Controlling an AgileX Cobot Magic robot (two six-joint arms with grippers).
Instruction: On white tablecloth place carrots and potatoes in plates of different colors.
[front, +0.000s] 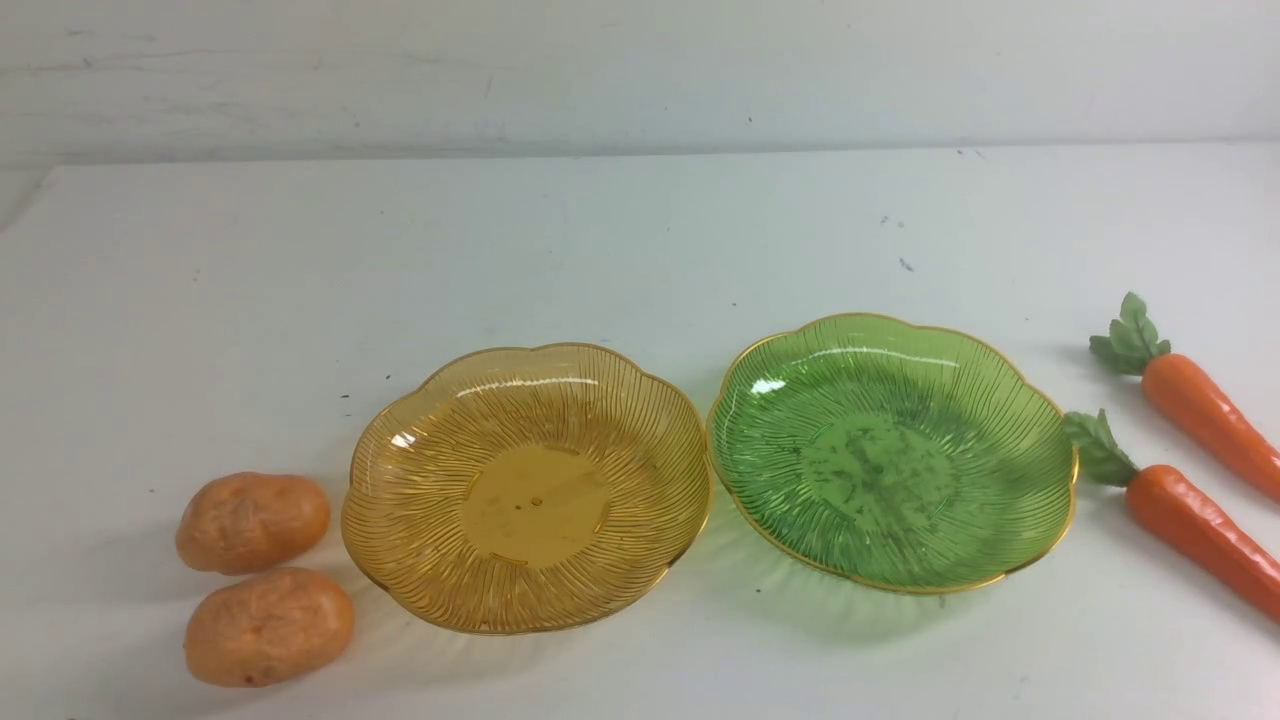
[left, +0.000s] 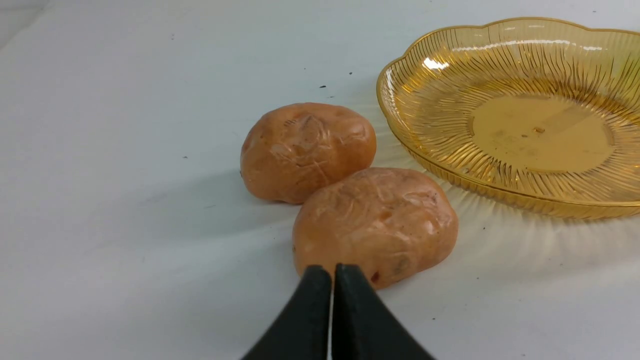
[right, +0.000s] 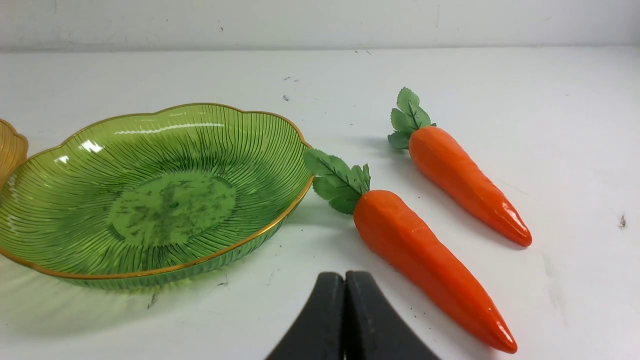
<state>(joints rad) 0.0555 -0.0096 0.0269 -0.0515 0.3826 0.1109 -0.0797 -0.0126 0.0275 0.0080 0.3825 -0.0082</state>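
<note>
Front view: arms unseen; two glossy orange toy carrots (front: 1195, 525) cut off at right; ribbed amber-yellow plastic plate (front: 400, 540) and ribbed green plastic plate (front: 1010, 400) side by side centre; two lumpy tan toy potatoes (front: 253, 522) near left; far white tablecloth (front: 600, 250) open. Left wrist view: left gripper (left: 332, 274), tips together, masks the nearer potato's edge. Right wrist view: right gripper (right: 345, 280), tips together, beside the nearer carrot

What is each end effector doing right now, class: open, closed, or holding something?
Left end effector: closed, empty, pointing at the nearer potato.
Right end effector: closed, empty, near the nearer carrot.
</note>
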